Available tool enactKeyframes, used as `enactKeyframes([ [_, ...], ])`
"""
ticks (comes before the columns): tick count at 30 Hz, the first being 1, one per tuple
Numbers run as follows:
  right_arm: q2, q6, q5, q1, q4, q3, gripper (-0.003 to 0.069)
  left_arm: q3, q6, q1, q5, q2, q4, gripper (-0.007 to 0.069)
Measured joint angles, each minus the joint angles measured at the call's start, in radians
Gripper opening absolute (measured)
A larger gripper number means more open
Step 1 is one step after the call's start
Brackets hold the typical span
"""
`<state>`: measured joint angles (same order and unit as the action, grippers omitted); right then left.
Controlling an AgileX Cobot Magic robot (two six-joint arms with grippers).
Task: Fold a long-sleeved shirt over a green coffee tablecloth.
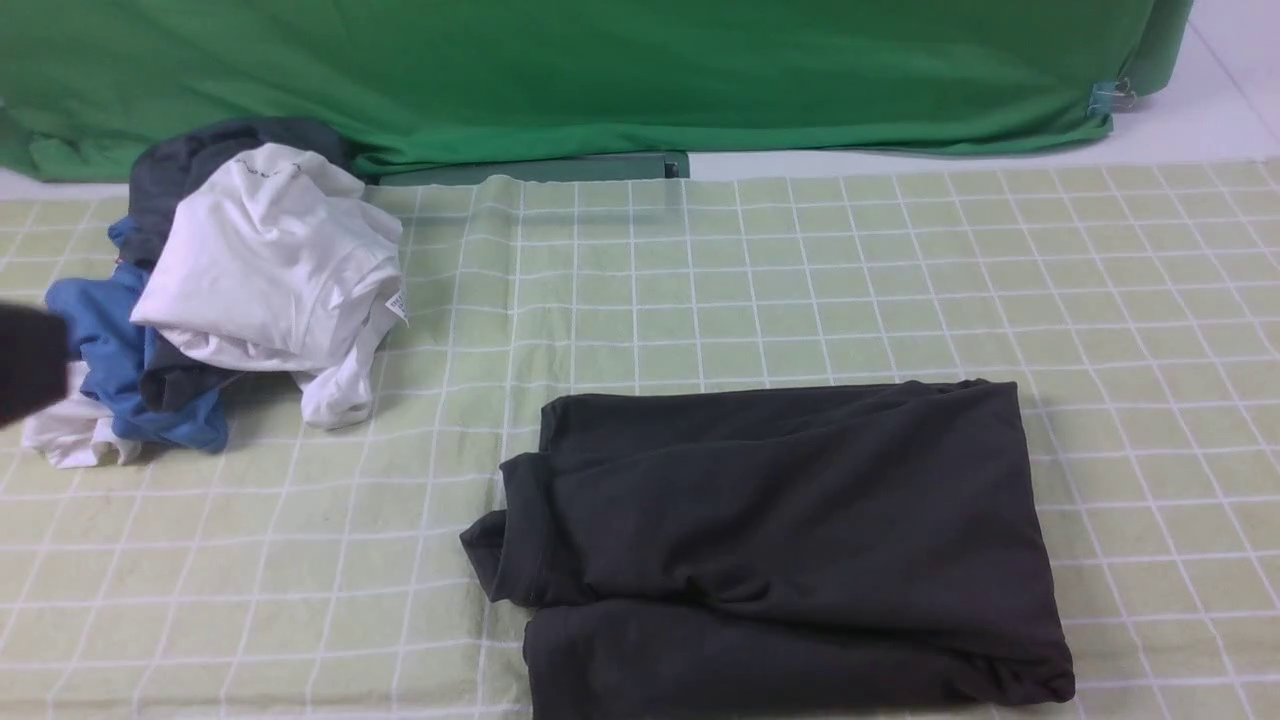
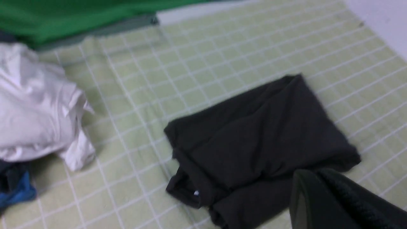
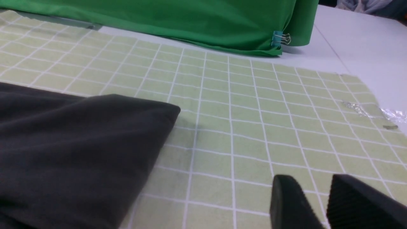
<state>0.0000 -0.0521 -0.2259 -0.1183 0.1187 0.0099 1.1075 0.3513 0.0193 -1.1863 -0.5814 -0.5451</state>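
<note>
The long-sleeved shirt (image 1: 780, 520) lies folded into a black rectangle on the green coffee tablecloth (image 1: 800, 280), near the front, right of centre. No graphic shows on it. In the left wrist view my left gripper (image 2: 313, 173) hovers above the shirt's (image 2: 260, 133) near edge, its fingers pressed together with nothing between them. A dark blur at the front view's left edge is part of my left arm (image 1: 30, 362). My right gripper (image 3: 313, 179) stands open over bare tablecloth (image 3: 254, 127), apart from the shirt's corner (image 3: 70, 143). It does not show in the front view.
A heap of clothes sits at the back left: a white garment (image 1: 270, 260) on top, a blue one (image 1: 100, 340) and a dark grey one (image 1: 190, 165) under it. Plain deep-green fabric (image 1: 600, 70) hangs along the back, pinned by a clip (image 1: 1105, 97). A clear plastic scrap (image 3: 381, 111) lies at the cloth's right edge.
</note>
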Motion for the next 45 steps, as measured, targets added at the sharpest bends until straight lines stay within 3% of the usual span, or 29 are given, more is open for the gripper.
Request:
enactKeyframes([
  [6, 0.0, -0.001, 0.0, 0.0, 0.0, 0.0, 0.0203, -0.157, -0.009, 0.0, 0.19, 0.255, -0.058, 0.0015],
  [9, 0.0, -0.002, 0.0, 0.0, 0.0, 0.0, 0.0212, -0.264, -0.023, 0.0, 0.362, 0.301, -0.064, 0.0015],
  [14, 0.0, -0.003, 0.0, 0.0, 0.0, 0.0, 0.0218, -0.372, -0.028, 0.0, 0.47, 0.305, -0.057, 0.0015],
  [19, 0.0, -0.004, 0.0, 0.0, 0.0, 0.0, 0.0232, -0.449, -0.025, 0.0, 0.475, 0.304, 0.022, 0.0015],
  [22, 0.0, -0.004, 0.0, 0.0, 0.0, 0.0, 0.0237, -0.502, 0.008, 0.0, 0.515, 0.304, 0.174, 0.0015],
  [26, 0.0, -0.004, 0.0, 0.0, 0.0, 0.0, 0.0238, -0.542, 0.017, 0.0, 0.6, 0.304, 0.271, 0.0015],
  [34, 0.0, -0.004, 0.0, 0.0, 0.0, 0.0, 0.0238, -0.606, -0.002, 0.0, 0.762, 0.303, 0.293, 0.0015],
  [37, 0.0, -0.009, 0.0, 0.0, 0.0, 0.0, 0.0238, -0.741, -0.055, 0.0, 0.903, 0.323, 0.322, 0.0015],
  [45, 0.0, -0.012, 0.0, 0.0, 0.0, 0.0, 0.0239, -1.016, -0.236, 0.0, 1.065, 0.497, 0.477, 0.0015],
])
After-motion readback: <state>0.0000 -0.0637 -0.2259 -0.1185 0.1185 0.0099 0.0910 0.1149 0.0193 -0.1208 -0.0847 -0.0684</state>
